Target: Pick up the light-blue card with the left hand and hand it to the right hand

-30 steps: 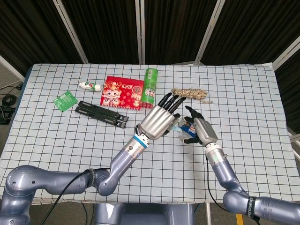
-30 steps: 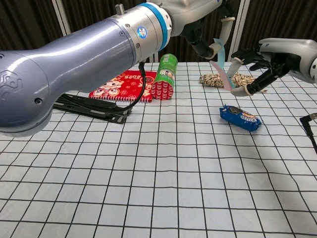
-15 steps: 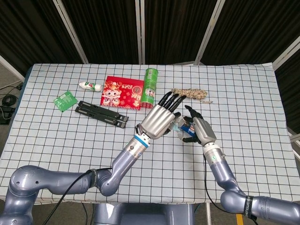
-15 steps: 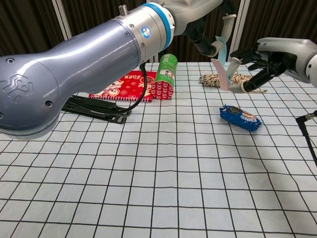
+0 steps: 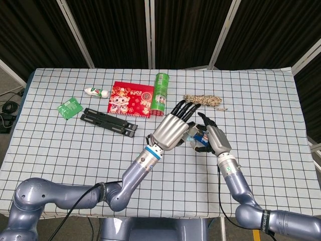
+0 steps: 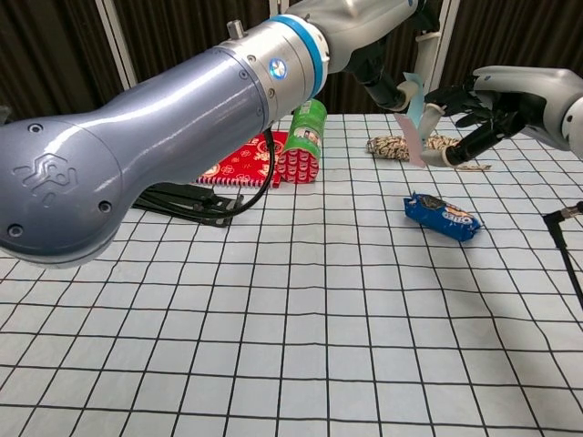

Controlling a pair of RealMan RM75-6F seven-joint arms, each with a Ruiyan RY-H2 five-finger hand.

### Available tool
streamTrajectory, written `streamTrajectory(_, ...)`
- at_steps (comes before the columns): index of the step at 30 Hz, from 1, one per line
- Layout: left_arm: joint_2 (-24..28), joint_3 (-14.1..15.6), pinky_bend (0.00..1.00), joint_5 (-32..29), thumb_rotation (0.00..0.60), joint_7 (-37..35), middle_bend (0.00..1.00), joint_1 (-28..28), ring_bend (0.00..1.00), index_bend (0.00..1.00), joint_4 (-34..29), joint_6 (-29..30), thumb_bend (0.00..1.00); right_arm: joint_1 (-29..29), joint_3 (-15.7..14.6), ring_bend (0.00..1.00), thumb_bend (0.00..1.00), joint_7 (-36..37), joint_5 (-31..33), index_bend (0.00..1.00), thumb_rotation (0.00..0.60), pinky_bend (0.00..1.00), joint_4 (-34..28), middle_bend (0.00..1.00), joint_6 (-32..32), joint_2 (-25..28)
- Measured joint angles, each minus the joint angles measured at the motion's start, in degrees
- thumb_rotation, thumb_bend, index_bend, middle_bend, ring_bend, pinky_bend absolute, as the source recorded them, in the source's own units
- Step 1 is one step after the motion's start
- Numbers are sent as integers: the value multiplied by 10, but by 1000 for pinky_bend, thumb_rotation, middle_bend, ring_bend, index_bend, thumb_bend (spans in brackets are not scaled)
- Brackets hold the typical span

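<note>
Left fingers: the left hand (image 5: 170,131) pinches the light-blue card (image 6: 416,116) near its upper end; the card hangs upright in the air above the counter (image 6: 301,300), pale blue above and pinkish toward its lower edge in the chest view.
Right fingers: the right hand (image 5: 212,139) faces the card with fingers (image 6: 453,153) curled toward its lower part. Whether they touch it yet I cannot tell; from the head view the card is hidden between the two hands.
Step in hand: the handover, judged as at the moment of contact and not yet completed.
How to do it well: bring the right fingers onto both faces of the free lower part, clear of the left fingertips; confirm the pinch is firm before the left fingers let go; then part the hands straight, without twisting the thin card.
Risk: an early release would likely drop the card near the blue snack packet (image 6: 442,215) lying below.
Surroundings: a coil of rope (image 5: 203,100), a green can (image 5: 160,94) and a red booklet (image 5: 131,98) lie farther back, well apart from the exchange.
</note>
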Motion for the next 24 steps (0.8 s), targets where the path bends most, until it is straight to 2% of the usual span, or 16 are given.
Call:
streamTrajectory(15,-23,-8,0,3,600,-8,0,-8,0,847,22,13,604,2,-2,0,247,-4,3,531,600,0,-7,12,5,-3)
streamTrajectory(24,-32,-9,0,3,600,-18,0,-8,0,848,30,15,604,6,0,0,333,-8,11,560,600,0,-8,16,7,-7)
